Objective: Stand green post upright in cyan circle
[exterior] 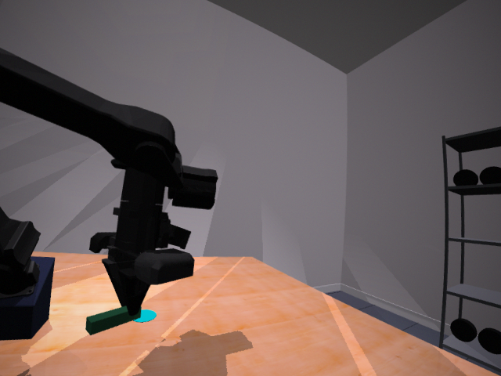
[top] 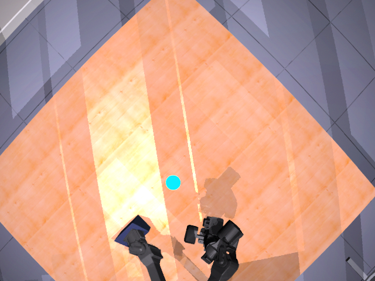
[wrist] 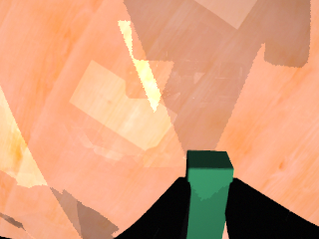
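Note:
The green post (exterior: 106,320) (wrist: 209,211) is held roughly level, near one end, and appears lifted off the table in the exterior view. My gripper (exterior: 135,310) (wrist: 209,185) points down and is shut on the post. In the wrist view the post lies between the two black fingers, with its dark end face showing just past the tips. The cyan circle (top: 173,182) (exterior: 147,316) is flat on the table, bare, up and to the left of the gripper in the top view. There the arm hides the post and the fingertips.
A dark blue block (top: 122,238) (exterior: 25,319) under the arm's base stands on the wooden table (top: 229,120) (exterior: 258,323), left of the gripper. A shelf rack (exterior: 446,243) with round black things stands beyond the table on the right in the exterior view.

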You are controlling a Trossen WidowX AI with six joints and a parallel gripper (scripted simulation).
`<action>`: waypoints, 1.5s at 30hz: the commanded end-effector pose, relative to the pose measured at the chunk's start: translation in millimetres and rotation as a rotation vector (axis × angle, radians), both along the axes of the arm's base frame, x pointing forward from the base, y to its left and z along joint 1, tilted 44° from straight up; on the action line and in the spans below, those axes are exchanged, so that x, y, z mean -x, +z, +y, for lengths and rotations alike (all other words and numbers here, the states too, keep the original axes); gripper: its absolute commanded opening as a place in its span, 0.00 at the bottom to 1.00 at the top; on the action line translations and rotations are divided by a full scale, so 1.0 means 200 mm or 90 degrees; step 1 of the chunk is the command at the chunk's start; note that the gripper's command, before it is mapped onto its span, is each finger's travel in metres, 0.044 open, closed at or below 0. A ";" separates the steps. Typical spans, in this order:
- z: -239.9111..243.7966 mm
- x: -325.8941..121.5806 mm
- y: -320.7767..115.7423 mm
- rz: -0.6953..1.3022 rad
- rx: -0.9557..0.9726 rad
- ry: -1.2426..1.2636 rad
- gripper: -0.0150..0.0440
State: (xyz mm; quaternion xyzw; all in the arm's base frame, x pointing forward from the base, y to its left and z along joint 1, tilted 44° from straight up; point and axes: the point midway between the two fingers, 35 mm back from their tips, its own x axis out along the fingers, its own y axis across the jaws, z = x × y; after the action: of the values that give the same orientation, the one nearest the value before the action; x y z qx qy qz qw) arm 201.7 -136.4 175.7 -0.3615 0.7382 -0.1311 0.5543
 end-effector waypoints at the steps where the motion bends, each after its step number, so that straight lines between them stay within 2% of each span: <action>1: 0.02 0.00 0.03 0.000 0.005 -0.001 0.29; 45: 0.46 -0.29 -0.34 0.140 -0.042 0.188 0.29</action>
State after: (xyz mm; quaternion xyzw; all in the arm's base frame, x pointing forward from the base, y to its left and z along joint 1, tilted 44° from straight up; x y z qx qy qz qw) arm 257.1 -51.3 113.9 -0.4580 0.7359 0.0071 0.4985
